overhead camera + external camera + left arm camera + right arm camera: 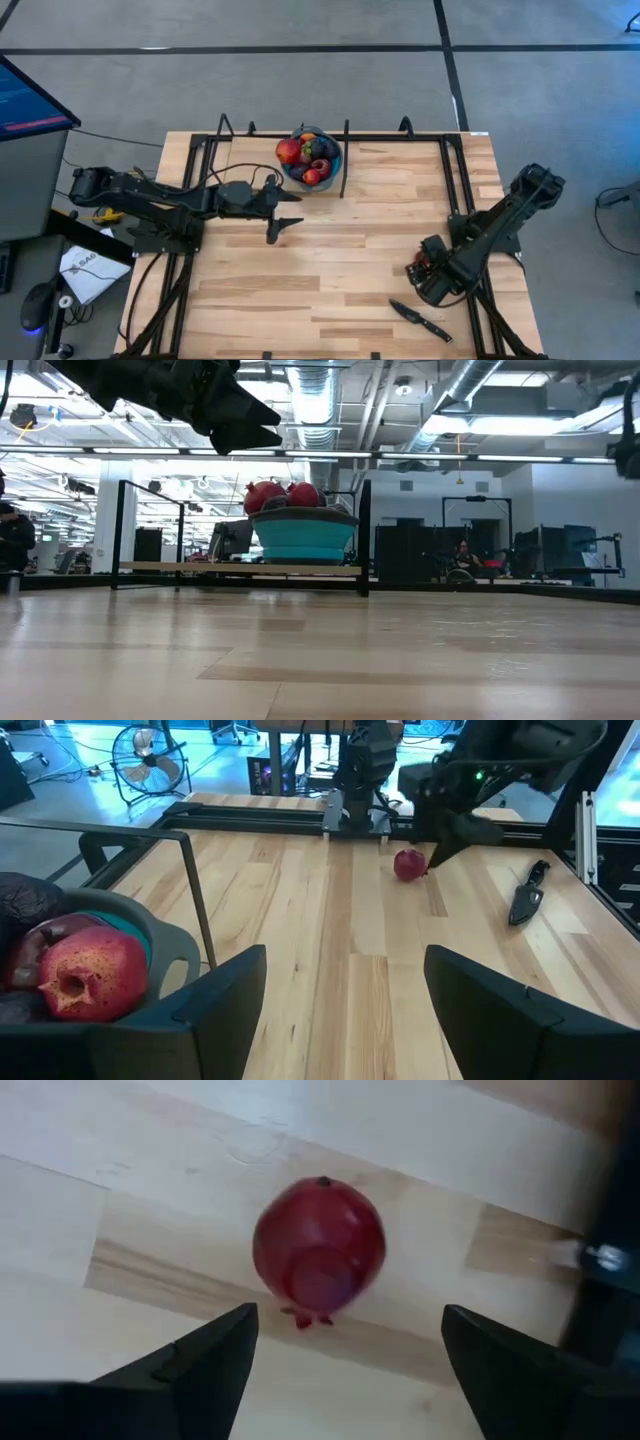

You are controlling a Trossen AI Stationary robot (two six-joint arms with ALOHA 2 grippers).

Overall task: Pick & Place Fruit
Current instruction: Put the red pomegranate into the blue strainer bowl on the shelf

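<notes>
A round red fruit (pixel 320 1245) lies on the wooden table near its right edge, also seen in the left wrist view as the red fruit (pixel 409 865). My right gripper (pixel 348 1312) hangs open just above it, pointing steeply down, one finger on each side, apart from it. A blue bowl (pixel 310 158) at the table's far edge holds several red and dark purple fruits; a pomegranate (pixel 90 970) lies on top. My left gripper (pixel 285 212) stands open and nearly level, above the table, just near of the bowl.
A black-handled knife (pixel 420 320) lies on the table near its front right corner, close to my right gripper. A black metal frame (pixel 345 170) runs along the far edge and beside the bowl. Bare wood lies between the two arms.
</notes>
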